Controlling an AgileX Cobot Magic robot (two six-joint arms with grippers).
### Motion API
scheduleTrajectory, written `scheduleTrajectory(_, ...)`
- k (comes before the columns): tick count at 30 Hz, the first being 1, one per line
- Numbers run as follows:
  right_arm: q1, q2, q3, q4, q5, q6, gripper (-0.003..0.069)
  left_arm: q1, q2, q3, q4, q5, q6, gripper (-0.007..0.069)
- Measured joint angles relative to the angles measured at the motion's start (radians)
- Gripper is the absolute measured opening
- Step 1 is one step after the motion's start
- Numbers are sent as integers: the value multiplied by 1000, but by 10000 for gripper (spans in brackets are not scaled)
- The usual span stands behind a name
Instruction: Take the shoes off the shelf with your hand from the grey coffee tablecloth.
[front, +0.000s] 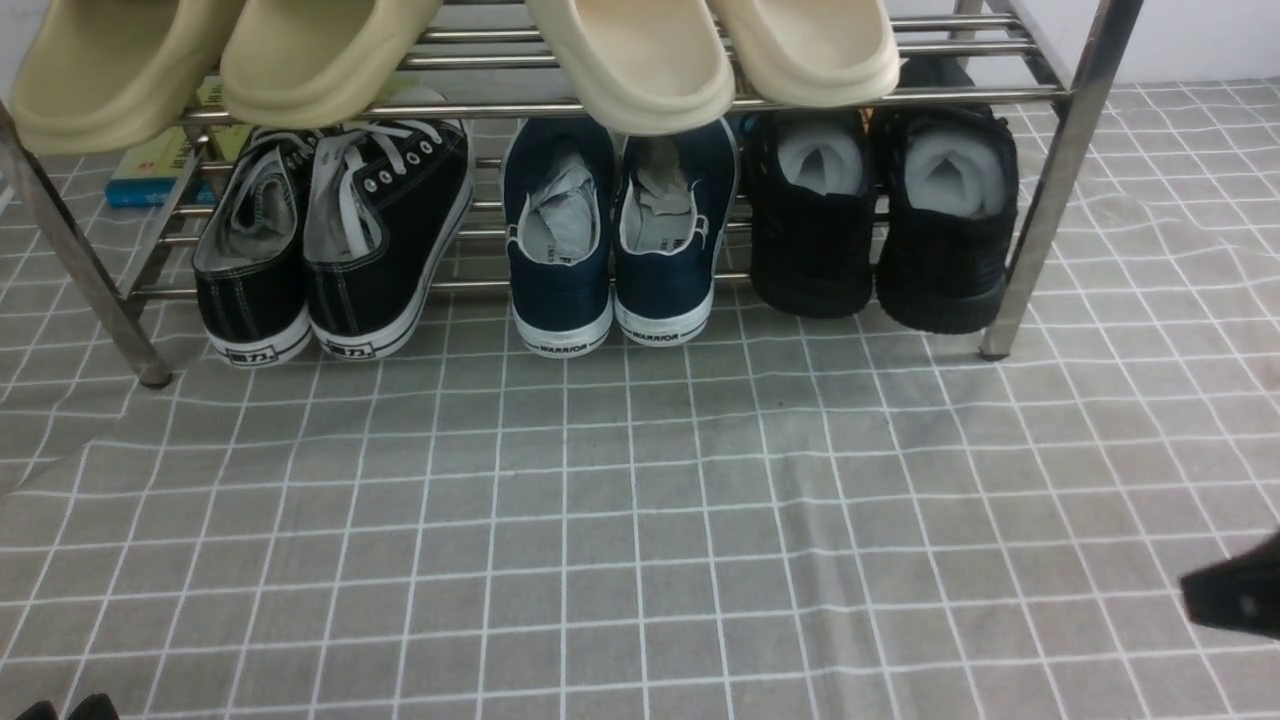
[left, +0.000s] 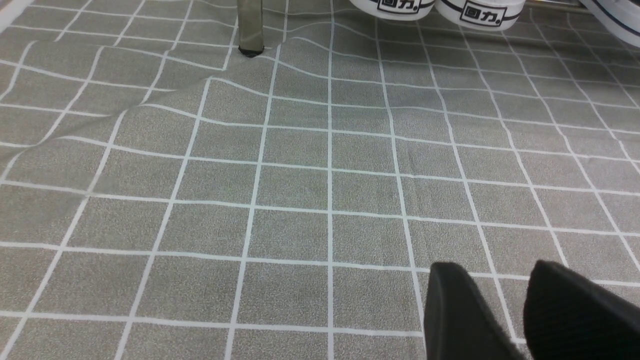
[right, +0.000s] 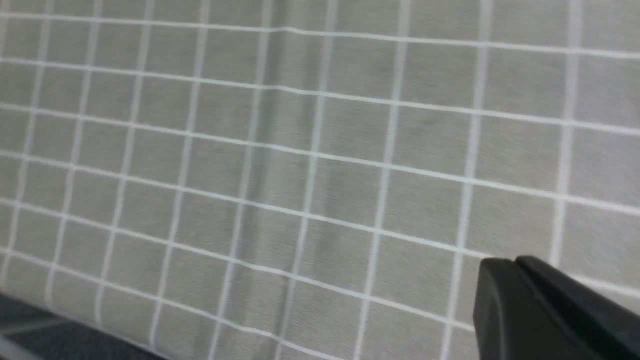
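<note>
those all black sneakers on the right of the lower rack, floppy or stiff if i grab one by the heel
The black sneakers look soft-sided, so the collar would probably squash, though the pale stuffing inside should help them keep shape. Low-cut and fabric, so probably light. Resting on smooth steel rails, they would likely slide out easily.

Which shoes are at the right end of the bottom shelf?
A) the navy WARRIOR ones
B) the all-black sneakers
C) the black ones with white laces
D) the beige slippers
B: the all-black sneakers sit on the lower tier just beside the right leg of the shelf, while the navy WARRIOR shoes are in the middle.
</note>
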Motion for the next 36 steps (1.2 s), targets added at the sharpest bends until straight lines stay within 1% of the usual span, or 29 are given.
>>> scheduleTrajectory(1, 0, 73, -44, 82, 11, -108, 67, 0, 0, 0, 0, 0, 0, 240)
scheduleTrajectory(2, 2, 117, -72, 111, 18, -148, 87, 0, 0, 0, 0, 0, 0, 240)
scheduleTrajectory(3, 2, 125, -79, 115, 19, -148, 92, 0, 0, 0, 0, 0, 0, 240)
scheduleTrajectory(4, 13, 197, -132, 128, 22, -190, 127, 0, 0, 0, 0, 0, 0, 240)
scheduleTrajectory(7, 68, 306, -245, 100, 18, -207, 199, 0, 0, 0, 0, 0, 0, 240)
scheduleTrajectory(9, 101, 339, -292, 74, 9, -205, 228, 0, 0, 0, 0, 0, 0, 240)
scheduleTrajectory(10, 146, 400, -358, 29, -10, -190, 263, 0, 0, 0, 0, 0, 0, 240)
scheduleTrajectory(11, 152, 407, -367, 22, -10, -187, 267, 0, 0, 0, 0, 0, 0, 240)
scheduleTrajectory(12, 194, 461, -445, -44, -30, -156, 302, 0, 0, 0, 0, 0, 0, 240)
scheduleTrajectory(16, 271, 572, -592, -198, -57, -101, 363, 0, 0, 0, 0, 0, 0, 240)
scheduleTrajectory(17, 289, 609, -638, -252, -65, -94, 385, 0, 0, 0, 0, 0, 0, 240)
scheduleTrajectory(21, 360, 718, -767, -417, -97, -90, 454, 0, 0, 0, 0, 0, 0, 240)
scheduleTrajectory(22, 377, 737, -788, -451, -109, -90, 464, 0, 0, 0, 0, 0, 0, 240)
scheduleTrajectory(23, 381, 746, -793, -460, -112, -90, 467, 0, 0, 0, 0, 0, 0, 240)
scheduleTrajectory(24, 411, 778, -827, -538, -140, -93, 484, 0, 0, 0, 0, 0, 0, 240)
scheduleTrajectory(25, 411, 781, -830, -548, -143, -93, 486, 0, 0, 0, 0, 0, 0, 240)
scheduleTrajectory(27, 449, 814, -849, -653, -187, -100, 494, 0, 0, 0, 0, 0, 0, 240)
scheduleTrajectory(28, 454, 818, -849, -672, -195, -100, 494, 0, 0, 0, 0, 0, 0, 240)
scheduleTrajectory(29, 471, 833, -849, -751, -230, -102, 495, 0, 0, 0, 0, 0, 0, 240)
scheduleTrajectory(30, 478, 839, -849, -790, -247, -102, 496, 0, 0, 0, 0, 0, 0, 240)
scheduleTrajectory(31, 479, 841, -849, -790, -247, -102, 496, 0, 0, 0, 0, 0, 0, 240)
scheduleTrajectory(32, 483, 848, -849, -840, -277, -98, 496, 0, 0, 0, 0, 0, 0, 240)
scheduleTrajectory(36, 485, 869, -849, -953, -340, -61, 497, 0, 0, 0, 0, 0, 0, 240)
